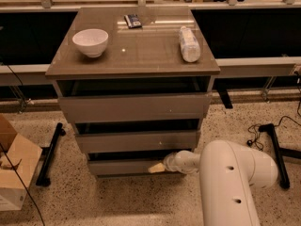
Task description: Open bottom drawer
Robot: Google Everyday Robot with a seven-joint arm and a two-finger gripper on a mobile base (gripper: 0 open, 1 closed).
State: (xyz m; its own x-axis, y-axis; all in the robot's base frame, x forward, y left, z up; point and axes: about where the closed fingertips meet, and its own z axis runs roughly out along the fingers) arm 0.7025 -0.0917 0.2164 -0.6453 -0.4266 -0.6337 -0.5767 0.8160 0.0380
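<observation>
Camera view: gripper (157, 167) at the bottom drawer (123, 167) front, grip state unclear.

Three drawers, bottom drawer (124, 166) included; on tabletop (141, 55) one white bowl (90, 42), one bottle (189, 44), one dark packet (133, 20); one cardboard box (14, 168); one pincer (156, 167), at bottom drawer's front.

No words or numbers can be read anywhere. The small dark packet (133, 20) at the back of the table (141, 51) has some marks on it, but they are too small to make out. The bottle (189, 44) lying on the table shows no letters you can read. The brown box (14, 173) on the floor shows no writing either. The pincer (157, 167) is low down, right at the front of the bottom drawer (124, 166), and has no label on it.
</observation>
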